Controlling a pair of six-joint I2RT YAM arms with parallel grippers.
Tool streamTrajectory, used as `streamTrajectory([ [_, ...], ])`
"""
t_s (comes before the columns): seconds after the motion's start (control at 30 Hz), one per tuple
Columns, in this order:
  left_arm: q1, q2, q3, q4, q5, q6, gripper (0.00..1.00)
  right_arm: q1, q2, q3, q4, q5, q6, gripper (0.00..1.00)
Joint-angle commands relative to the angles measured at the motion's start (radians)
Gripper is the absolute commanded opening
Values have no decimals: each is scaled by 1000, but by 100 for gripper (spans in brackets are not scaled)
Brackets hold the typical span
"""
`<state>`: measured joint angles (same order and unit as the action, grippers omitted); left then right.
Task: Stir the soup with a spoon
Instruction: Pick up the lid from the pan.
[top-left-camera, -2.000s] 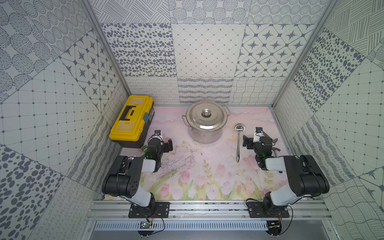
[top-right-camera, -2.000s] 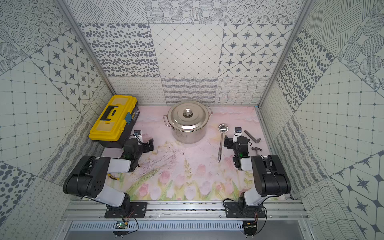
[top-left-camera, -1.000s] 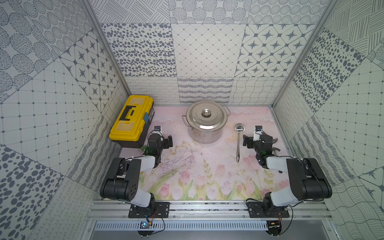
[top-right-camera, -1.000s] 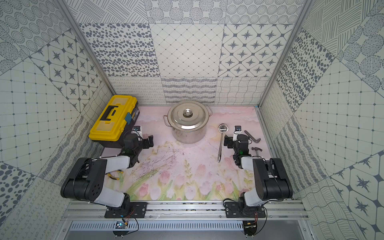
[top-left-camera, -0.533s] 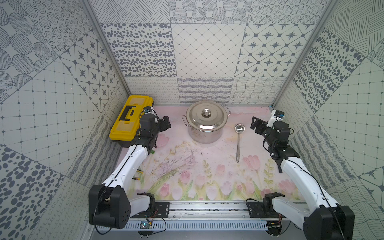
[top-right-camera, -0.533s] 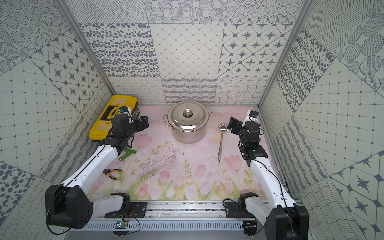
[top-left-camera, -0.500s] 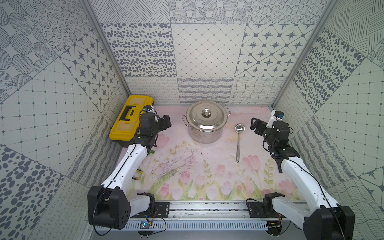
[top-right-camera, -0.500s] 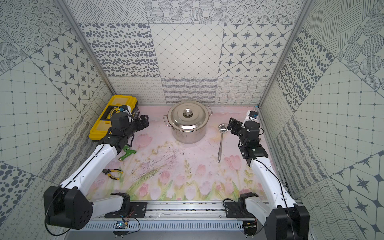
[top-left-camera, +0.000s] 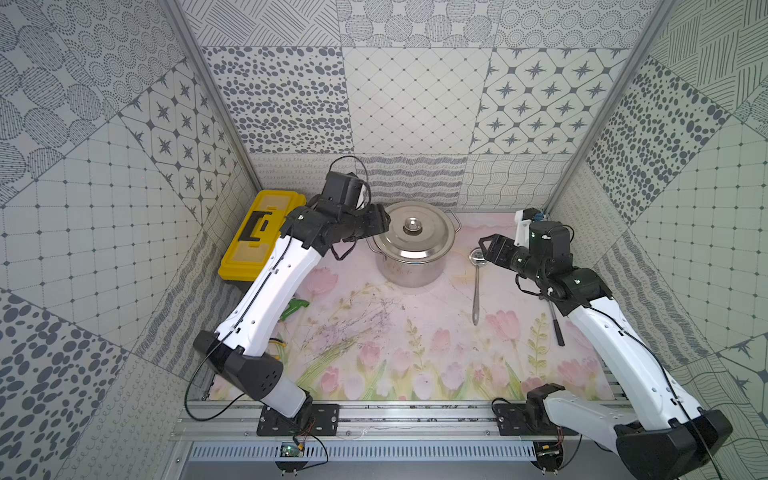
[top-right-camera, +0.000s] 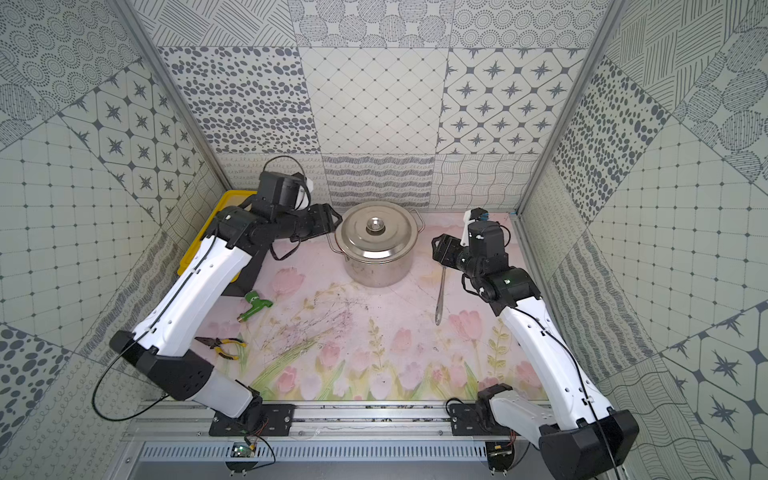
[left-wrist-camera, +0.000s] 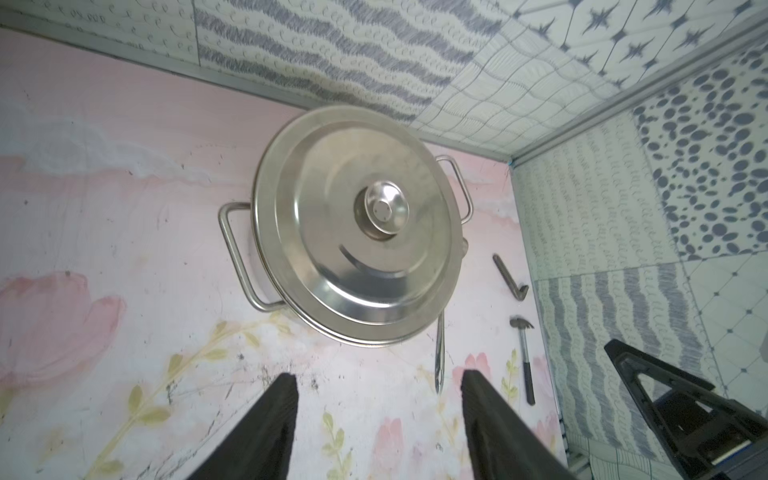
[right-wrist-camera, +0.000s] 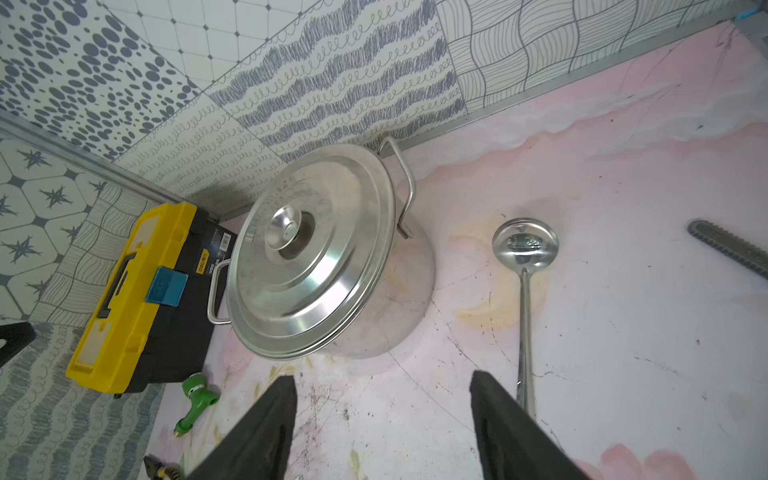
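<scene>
We are hovering left pincer (left-wrist-camera: 378, 374) by the lid (left-wrist-camera: 357, 232), right pincer (right-wrist-camera: 382, 376) by the ladle (right-wrist-camera: 524, 311), both open; lid-lifting is likely coming next.

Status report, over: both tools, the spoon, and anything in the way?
Left tool open, empty, near pot. Right tool open, empty, near spoon. Spoon flat on mat, untouched. Lid on pot, blocks stirring.

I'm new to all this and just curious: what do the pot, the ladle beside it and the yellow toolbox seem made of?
Pot with lid: likely stainless steel, satin-bright, with sharp glints and reflections. Ladle: polished steel by the look; its bowl mirrors the surroundings. Toolbox: probably moulded plastic, matte yellow top over a black base.
</scene>
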<state>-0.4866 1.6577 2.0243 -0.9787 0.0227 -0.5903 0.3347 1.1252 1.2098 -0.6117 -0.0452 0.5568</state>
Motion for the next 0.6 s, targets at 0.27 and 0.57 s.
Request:
streamTrajectory([
  [0.27, -195, 494, 654, -592, -167, -22, 66, 60, 34, -3, -85, -57, -3, 77],
  [0.57, -206, 515, 561, -376, -290, 41, 79, 92, -33, -78, -85, -104, 14, 95],
])
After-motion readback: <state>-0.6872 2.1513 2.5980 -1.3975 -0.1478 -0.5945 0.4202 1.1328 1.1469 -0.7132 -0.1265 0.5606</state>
